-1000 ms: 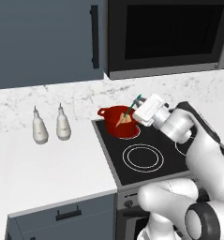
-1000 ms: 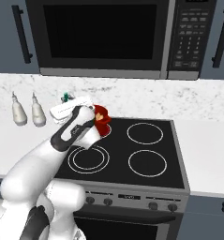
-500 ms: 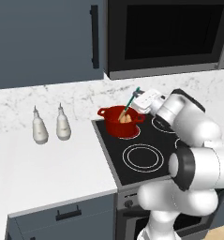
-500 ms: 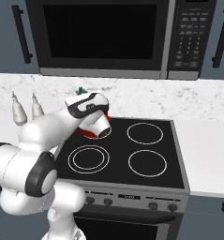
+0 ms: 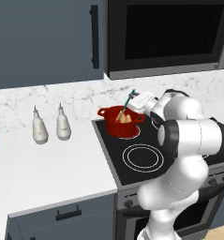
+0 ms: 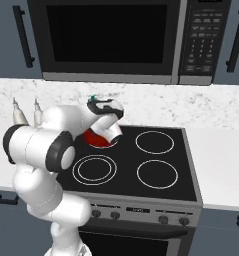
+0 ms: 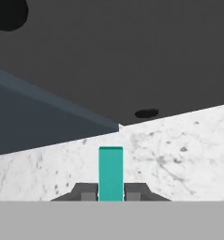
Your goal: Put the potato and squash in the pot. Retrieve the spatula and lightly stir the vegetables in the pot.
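Spatula [image 7: 110, 172] clamped in tool [image 7: 110, 191], angled into pot [image 5: 119, 123]

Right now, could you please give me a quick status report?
Tool shut on spatula. Blade end down in pot, vegetables inside. Nothing in the way.

Between the fingers [image 7: 87, 193], the spatula [image 7: 110, 173] handle is cut off below; its blade sits hidden inside the pot [image 5: 114, 125].

One red pot [image 5: 117, 123], one spatula [image 7: 110, 172], two white bottles [image 5: 40, 129] [image 5: 63, 125], four burner rings [image 6: 156, 141].
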